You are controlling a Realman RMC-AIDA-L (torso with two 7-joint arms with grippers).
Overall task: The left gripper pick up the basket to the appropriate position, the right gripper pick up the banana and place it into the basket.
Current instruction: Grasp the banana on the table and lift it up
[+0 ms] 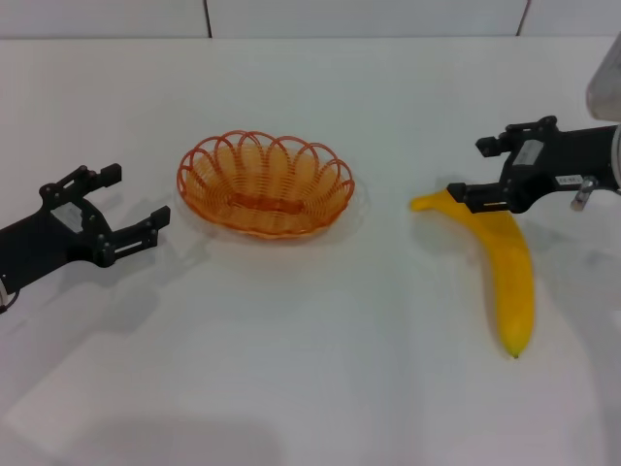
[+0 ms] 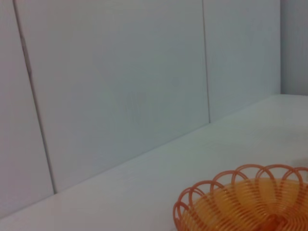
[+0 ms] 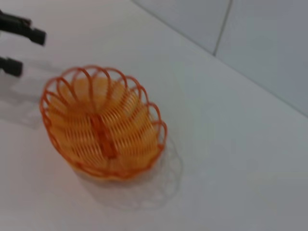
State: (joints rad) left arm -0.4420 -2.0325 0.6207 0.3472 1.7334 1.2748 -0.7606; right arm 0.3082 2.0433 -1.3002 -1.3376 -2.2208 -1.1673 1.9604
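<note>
Yellow, long and curved: banana (image 1: 509, 277) lying flat on the white table (image 1: 291, 369) at the robot's right, dark tip nearest, stem end farther off. Probably light, firm but bruisable, with smooth skin likely to slip under hard pads; best taken across the thick middle, jaws square to its length, squeezed gently.

Over the stem end: right gripper (image 1: 485, 173), fingers spread wide, holding nothing; lower finger right at the stem, contact impossible to tell. A poor place to close, since the narrow tapered end would probably pivot or slide out.

Across the table on the left: left gripper (image 1: 136, 202), also spread wide and empty, fingertips aimed at the basket, just beside it but apart.

Farther back, between the two arms: orange wire basket (image 1: 265, 183), upright, nothing inside, shown close by both wrist views. Likely very light and fairly stiff, springy at the scalloped loops; rim the sensible hold, one finger inside and one outside a loop. Gripped at one edge, likely to tilt, so a low, level lift.
</note>
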